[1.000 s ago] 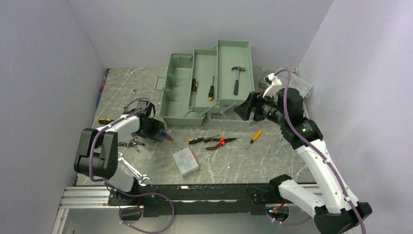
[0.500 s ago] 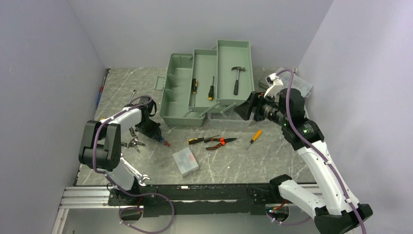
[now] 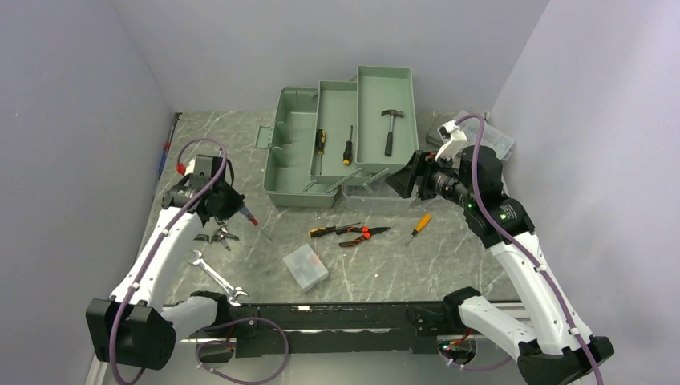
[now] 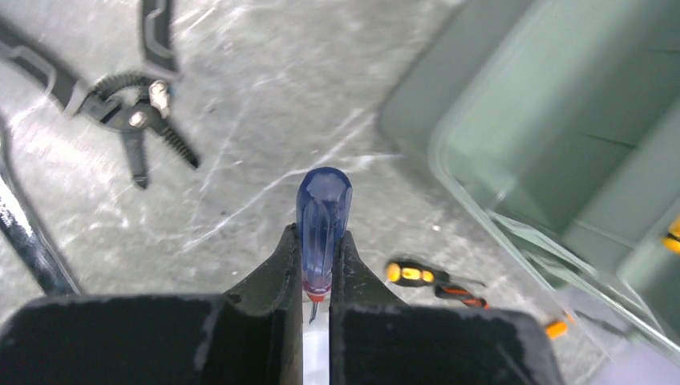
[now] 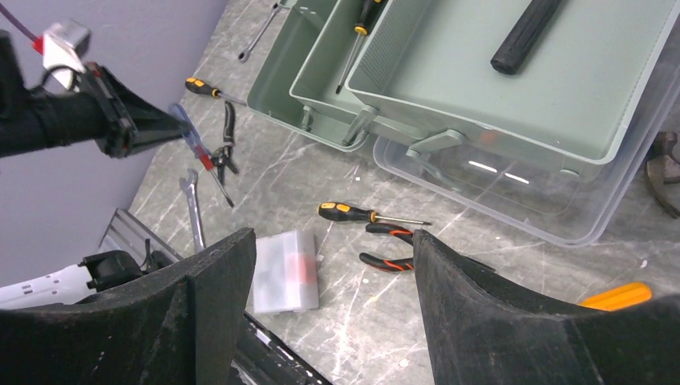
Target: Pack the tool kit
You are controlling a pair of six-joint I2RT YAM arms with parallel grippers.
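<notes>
Left claw (image 4: 317, 245), clamped on a blue-handled screwdriver (image 4: 323, 210), holds it clear of the tabletop (image 3: 385, 265), shaft slanting down, with the open toolbox (image 3: 293, 152) ahead to its right; right claw (image 5: 330, 241) hangs spread and empty beside that box.

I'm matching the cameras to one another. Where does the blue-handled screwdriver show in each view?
Top external: screwdriver left of centre, held by the left gripper.
Left wrist: centre, clamped between the fingers.
Right wrist: upper left.
Shared landmark: the green toolbox.
</notes>
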